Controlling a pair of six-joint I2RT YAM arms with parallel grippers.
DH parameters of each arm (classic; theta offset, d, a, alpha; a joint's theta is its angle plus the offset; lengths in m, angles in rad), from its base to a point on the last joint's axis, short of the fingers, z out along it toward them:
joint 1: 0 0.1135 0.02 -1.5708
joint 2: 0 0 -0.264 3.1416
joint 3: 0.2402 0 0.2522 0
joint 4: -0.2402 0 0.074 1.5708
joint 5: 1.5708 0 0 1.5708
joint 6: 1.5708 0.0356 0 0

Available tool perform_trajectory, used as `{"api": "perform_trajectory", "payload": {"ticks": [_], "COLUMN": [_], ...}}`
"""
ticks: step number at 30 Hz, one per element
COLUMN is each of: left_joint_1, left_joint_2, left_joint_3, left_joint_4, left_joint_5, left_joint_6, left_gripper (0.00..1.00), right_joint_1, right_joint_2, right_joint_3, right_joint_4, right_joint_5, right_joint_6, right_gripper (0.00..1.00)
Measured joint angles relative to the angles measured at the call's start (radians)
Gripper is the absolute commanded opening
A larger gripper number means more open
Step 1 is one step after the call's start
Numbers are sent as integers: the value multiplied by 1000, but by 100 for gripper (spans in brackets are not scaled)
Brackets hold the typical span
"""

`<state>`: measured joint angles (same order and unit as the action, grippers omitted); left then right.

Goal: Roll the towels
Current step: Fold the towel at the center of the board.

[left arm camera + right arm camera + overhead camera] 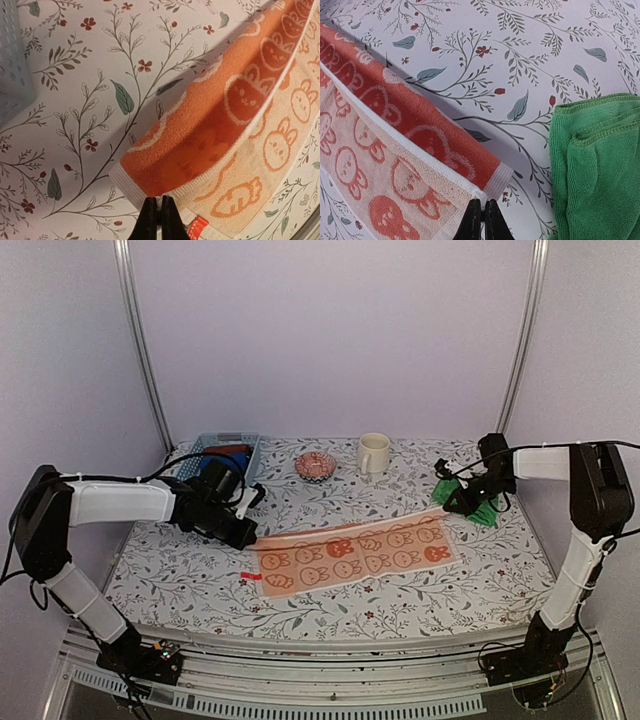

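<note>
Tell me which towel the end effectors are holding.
The orange rabbit-print towel: left end effector and right end effector each pinch one end of it. The green towel lies bunched apart, ungripped.

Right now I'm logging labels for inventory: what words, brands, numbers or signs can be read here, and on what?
No text can be read anywhere.
Red tag on the orange towel: too small and blurred to read.
Cream mug, blue basket: no lettering visible.
The towel's prints are rabbits and a carrot, not words.

Honestly the left arm (115,502) and right arm (575,575) look identical: white shells, black joints, thin black cables trailing along, skinny black fingers (148,222).
</note>
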<state>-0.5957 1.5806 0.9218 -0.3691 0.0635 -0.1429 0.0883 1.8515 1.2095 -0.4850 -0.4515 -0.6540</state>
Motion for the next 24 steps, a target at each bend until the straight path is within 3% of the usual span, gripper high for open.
{"api": "perform_trajectory", "payload": {"ticks": [24], "left_joint_1": [-118], "left_joint_2": [23], "left_joint_3": [74], "left_joint_4": [-232], "left_joint_5": [-35], "left_joint_6": [71], "left_gripper": [0], "right_joint_1": [-33], "right_joint_2": [-198], "right_joint_3": [-201], "right_joint_4": [-80], "right_joint_5": [-61], "right_joint_6": [-74], "right_gripper": [4]}}
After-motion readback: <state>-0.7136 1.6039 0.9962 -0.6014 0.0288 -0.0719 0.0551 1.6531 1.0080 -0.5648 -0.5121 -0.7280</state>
